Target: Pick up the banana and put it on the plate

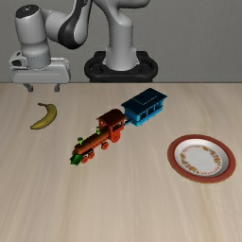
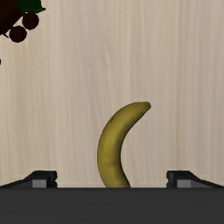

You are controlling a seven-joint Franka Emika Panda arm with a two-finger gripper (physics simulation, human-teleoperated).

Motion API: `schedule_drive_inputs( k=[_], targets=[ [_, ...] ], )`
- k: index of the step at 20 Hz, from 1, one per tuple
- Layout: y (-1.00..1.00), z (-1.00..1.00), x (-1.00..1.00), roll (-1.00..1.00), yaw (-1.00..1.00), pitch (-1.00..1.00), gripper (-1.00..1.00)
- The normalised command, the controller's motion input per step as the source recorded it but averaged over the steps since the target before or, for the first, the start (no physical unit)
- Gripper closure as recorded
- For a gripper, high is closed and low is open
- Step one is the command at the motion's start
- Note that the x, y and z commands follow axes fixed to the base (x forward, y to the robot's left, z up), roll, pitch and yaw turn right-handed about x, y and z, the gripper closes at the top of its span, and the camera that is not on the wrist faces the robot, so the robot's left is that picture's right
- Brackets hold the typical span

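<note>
Jaws: spread wide and holding nothing, fingertips (image 2: 42, 178) poised above the counter (image 1: 123, 208).
Banana (image 2: 118, 144): lies flat on the counter just below the jaws, between the two fingers, its narrow width facing the closing line.
Step in hand: by the look of it, the descent to grasp.
How to do it well: drop straight down, keep the thick middle centred, and close evenly so the curved fruit does not pivot.
Plate (image 1: 200, 156): well apart from the jaws, beyond the toy train (image 1: 99, 137).

Pale wooden tabletop (image 1: 38, 194) before a plain grey wall (image 1: 208, 38)
</note>
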Motion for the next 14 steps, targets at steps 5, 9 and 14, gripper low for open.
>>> schedule_drive_inputs(
  k=[5,9,14],
  targets=[
    [0.00,-1.00,0.00,0.00,0.00,0.00,-1.00],
    [0.00,-1.00,0.00,0.00,0.00,0.00,-1.00],
    [0.00,-0.20,0.00,0.00,0.00,0.00,1.00]
  ],
)
